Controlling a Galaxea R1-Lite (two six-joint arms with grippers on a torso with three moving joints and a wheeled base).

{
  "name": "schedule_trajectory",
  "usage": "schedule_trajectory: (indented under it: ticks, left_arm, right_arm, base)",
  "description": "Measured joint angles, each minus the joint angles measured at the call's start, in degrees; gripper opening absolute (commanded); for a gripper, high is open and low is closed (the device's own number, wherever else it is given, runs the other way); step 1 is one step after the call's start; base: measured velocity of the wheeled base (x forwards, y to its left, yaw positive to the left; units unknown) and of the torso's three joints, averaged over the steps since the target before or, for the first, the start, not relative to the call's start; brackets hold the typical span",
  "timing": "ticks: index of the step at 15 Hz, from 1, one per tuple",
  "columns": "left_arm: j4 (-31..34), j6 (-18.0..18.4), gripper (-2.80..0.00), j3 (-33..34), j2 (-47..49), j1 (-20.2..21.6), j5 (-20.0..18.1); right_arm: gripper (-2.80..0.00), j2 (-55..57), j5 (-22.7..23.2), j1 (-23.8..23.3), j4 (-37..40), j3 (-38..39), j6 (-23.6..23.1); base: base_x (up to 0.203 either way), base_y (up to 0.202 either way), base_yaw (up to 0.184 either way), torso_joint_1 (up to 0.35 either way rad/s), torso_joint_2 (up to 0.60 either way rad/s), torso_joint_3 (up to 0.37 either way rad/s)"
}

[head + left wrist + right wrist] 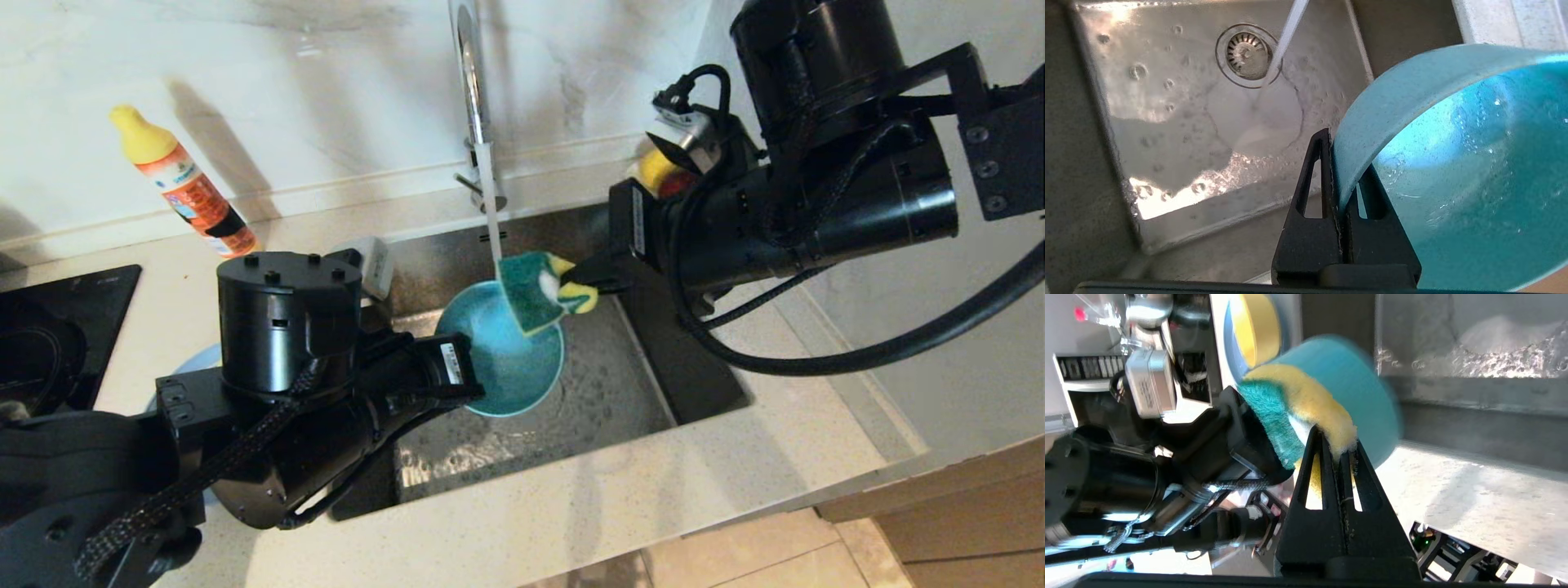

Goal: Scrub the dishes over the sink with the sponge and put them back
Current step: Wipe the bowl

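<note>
Over the sink point(608, 392), my left gripper point(472, 384) is shut on the rim of the small teal-blue bowl point(502, 363) and holds it tilted on edge. The left wrist view shows the fingers point(1310, 196) pinching the wet bowl point(1453, 171) wall from both sides. Coming from the right, my right gripper point(581, 286) is shut on the yellow end of the sponge point(531, 290). The sponge is held above the bowl with its green pad up, beside the running water. The sponge point(1306, 404) also shows in front of the bowl point(1372, 384).
The chrome tap point(469, 82) runs a thin stream into the sink near the drain point(1247, 55). An orange bottle with a yellow cap point(184, 188) stands at the back left, and a black hob point(57, 327) lies at far left. A pale blue bowl point(1257, 328) sits behind my left arm.
</note>
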Motion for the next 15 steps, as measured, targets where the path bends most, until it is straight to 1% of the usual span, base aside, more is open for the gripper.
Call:
schedule_trajectory:
  ticks: [7, 14, 15]
  left_arm:
    - [-0.1, 0.2, -2.8, -0.6, 0.3, 0.9, 0.0]
    - [-0.2, 0.0, -2.8, -2.4, 2.2, 1.0, 0.3]
    - [-0.1, -0.1, -2.8, -2.6, 2.2, 1.1, 1.3]
  right_arm:
    - [-2.8, -1.3, 0.4, 0.8, 0.8, 1.2, 0.0]
    - [-2.8, -0.4, 0.4, 4.8, 1.9, 1.8, 0.0]
    - [-2.8, 0.1, 0.4, 5.2, 1.9, 1.8, 0.0]
  base:
    - [0.0, 0.0, 0.0, 0.0, 0.0, 0.0]
    - [0.0, 0.0, 0.0, 0.0, 0.0, 0.0]
    - [0.0, 0.0, 0.0, 0.0, 0.0, 0.0]
